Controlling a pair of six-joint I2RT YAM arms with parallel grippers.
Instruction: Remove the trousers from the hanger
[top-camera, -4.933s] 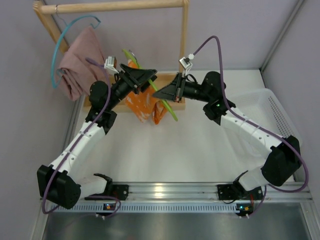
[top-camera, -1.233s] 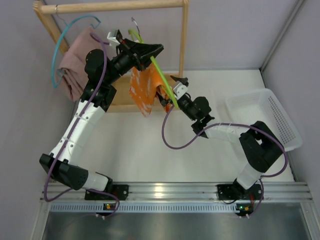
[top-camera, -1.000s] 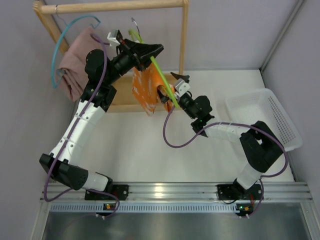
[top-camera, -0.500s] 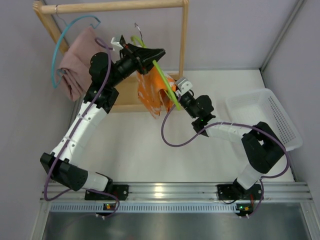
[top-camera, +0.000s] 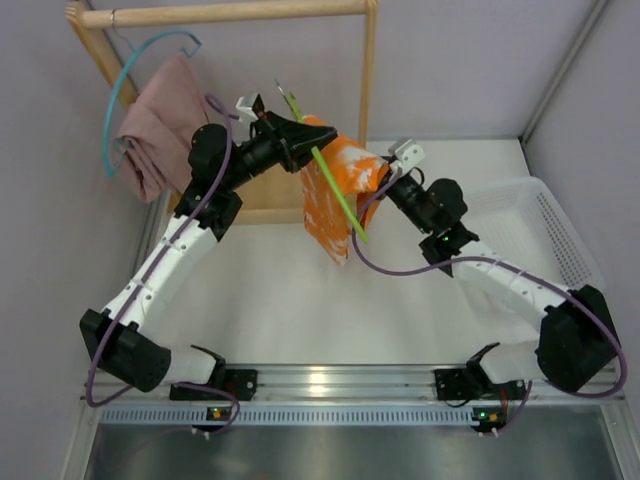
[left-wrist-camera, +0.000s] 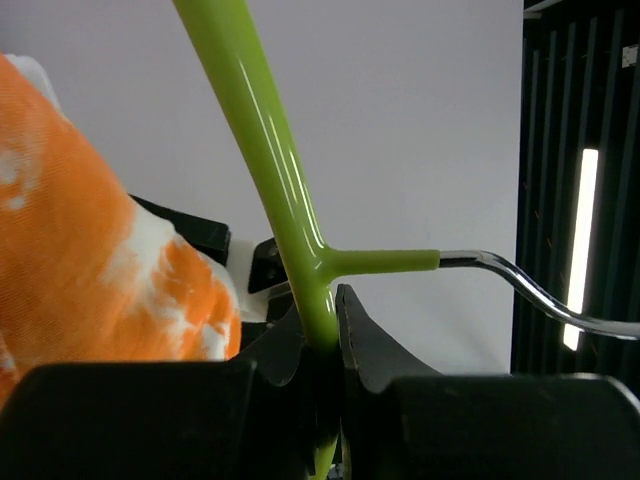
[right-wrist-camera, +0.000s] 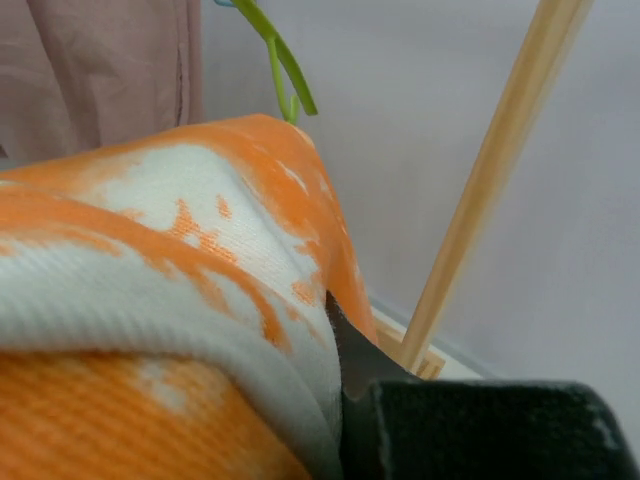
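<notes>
Orange trousers (top-camera: 335, 195) (soft); glossy green hanger (left-wrist-camera: 270, 170)

Premises: robotics lab test cell.
Enclosure: plain grey partition walls (top-camera: 470, 60) on three sides of a white counter (top-camera: 400, 300).
Mounting: left arm (top-camera: 165, 265) and right arm (top-camera: 510, 285) bolted side by side to an aluminium rail (top-camera: 340, 380) at the counter's near edge.
Props: wooden rack (top-camera: 230, 12), white plastic basket (top-camera: 565, 235).

light: bright, even, diffuse | shadows: faint, soft on table (top-camera: 300, 300) | glare: streak along green hanger (left-wrist-camera: 262, 150), sheen on front rail (top-camera: 320, 378) | focus: overhead sharp; orange trousers (right-wrist-camera: 150, 260) blurred near right wrist lens
</notes>
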